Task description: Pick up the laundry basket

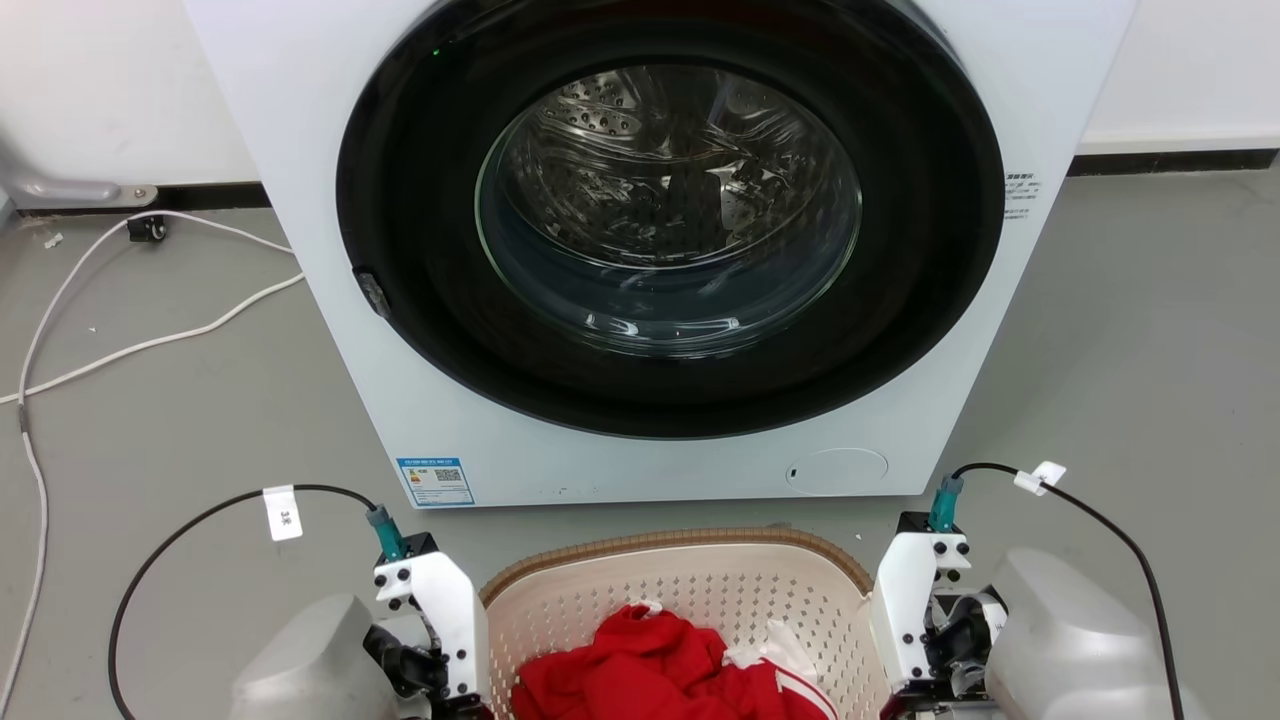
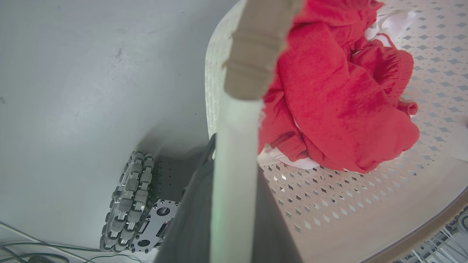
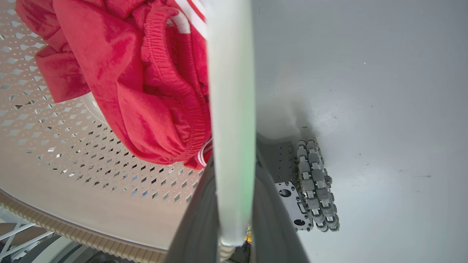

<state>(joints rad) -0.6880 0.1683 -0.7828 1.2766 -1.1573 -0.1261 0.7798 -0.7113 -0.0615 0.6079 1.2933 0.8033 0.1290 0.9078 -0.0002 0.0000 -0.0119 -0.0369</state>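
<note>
Left gripper [image 2: 236, 157] and right gripper [image 3: 234, 157] each clench a white handle [image 2: 236, 120] of the basket [image 1: 690, 585] (red clothes [image 1: 640, 670] inside), one per side, likely so it lifts level; the basket lies between them, just before the shut washer [image 1: 670, 230].

Your cream perforated plastic basket [image 1: 690, 585], brown-rimmed, sits upright between left gripper [image 2: 234, 160] and right gripper [image 3: 234, 175], both clamping its white handles [image 2: 234, 120].

The laundry basket [image 1: 700, 590] is matt perforated plastic, the red cloth [image 1: 620, 680] fleecy; at 12 o'clock, the drum [image 1: 650, 170] is shiny metal.
</note>
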